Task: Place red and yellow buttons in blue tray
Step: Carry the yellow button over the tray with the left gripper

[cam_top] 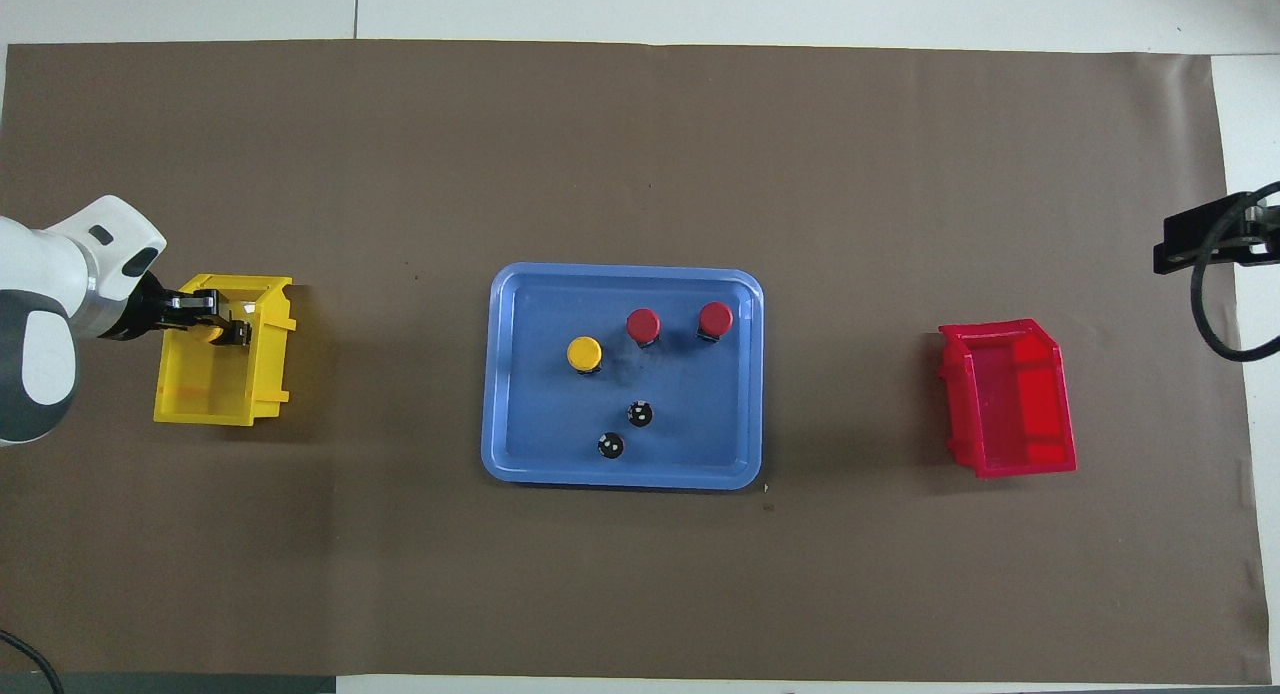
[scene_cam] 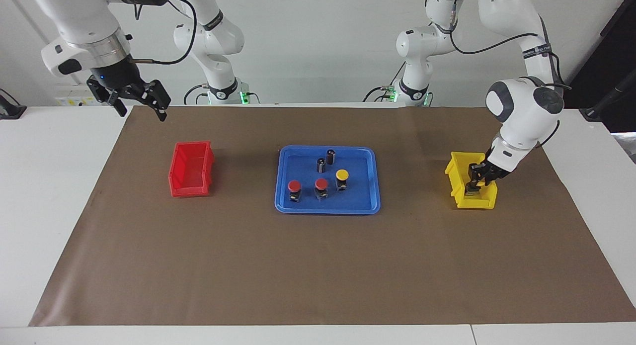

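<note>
The blue tray [scene_cam: 368, 158] [cam_top: 505, 374] sits mid-table. In it stand two red buttons [scene_cam: 294, 186] [scene_cam: 321, 184] [cam_top: 643, 325] [cam_top: 715, 318] and one yellow button [scene_cam: 342, 175] [cam_top: 584, 353]. My left gripper [scene_cam: 476, 185] [cam_top: 218, 317] is down inside the yellow bin [scene_cam: 455, 173] [cam_top: 210, 394], shut on the second yellow button [cam_top: 208, 332]; only part of its cap shows between the fingers. My right gripper [scene_cam: 140, 108] is open and empty, raised over the table's right side, above the red bin's end.
Two dark cylinders [scene_cam: 331, 156] [scene_cam: 321, 164] [cam_top: 640, 413] [cam_top: 611, 445] stand in the tray, nearer to the robots than the buttons. An empty red bin [scene_cam: 191, 168] [cam_top: 1010, 399] sits toward the right arm's end. Brown mat [scene_cam: 318, 265] covers the table.
</note>
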`<state>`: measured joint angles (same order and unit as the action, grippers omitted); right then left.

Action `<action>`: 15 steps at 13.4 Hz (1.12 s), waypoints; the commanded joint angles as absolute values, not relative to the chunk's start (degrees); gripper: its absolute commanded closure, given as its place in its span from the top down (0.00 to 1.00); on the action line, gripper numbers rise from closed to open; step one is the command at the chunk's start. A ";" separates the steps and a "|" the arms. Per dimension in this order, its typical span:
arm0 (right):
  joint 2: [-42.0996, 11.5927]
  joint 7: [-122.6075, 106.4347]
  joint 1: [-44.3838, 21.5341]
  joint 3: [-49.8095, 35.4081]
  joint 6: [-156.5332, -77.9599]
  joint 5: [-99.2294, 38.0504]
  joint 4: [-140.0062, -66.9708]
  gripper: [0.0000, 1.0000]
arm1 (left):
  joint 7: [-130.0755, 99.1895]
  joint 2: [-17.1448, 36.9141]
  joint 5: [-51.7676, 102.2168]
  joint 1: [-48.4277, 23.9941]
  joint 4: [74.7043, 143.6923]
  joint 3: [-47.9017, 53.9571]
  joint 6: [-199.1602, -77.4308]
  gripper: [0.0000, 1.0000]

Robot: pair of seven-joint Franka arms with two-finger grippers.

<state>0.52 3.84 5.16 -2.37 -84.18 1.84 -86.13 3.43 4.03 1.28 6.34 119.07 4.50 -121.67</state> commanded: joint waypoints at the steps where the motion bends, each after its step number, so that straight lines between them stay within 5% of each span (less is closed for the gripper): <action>1: 3.34 1.76 7.03 -2.90 -83.76 2.64 -90.35 1.00 | 1.50 2.56 1.23 5.89 110.95 5.01 -109.74 0.07; 4: 1.59 1.76 6.94 -2.99 -84.55 2.90 -90.97 1.00 | -7.68 2.37 1.14 0.47 103.98 5.10 -101.08 0.06; 10: 1.76 1.58 7.30 -2.46 -84.29 2.72 -90.70 1.00 | -34.33 2.55 1.05 -16.94 106.25 5.36 -106.59 0.04; 15: 2.20 1.67 7.12 -2.55 -83.85 2.72 -91.40 1.00 | -45.43 5.27 1.14 -24.43 108.01 5.36 -113.10 0.04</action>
<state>1.06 2.83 6.44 -2.14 -83.66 1.93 -89.95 -43.11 4.65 1.34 -22.87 106.79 6.22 -110.07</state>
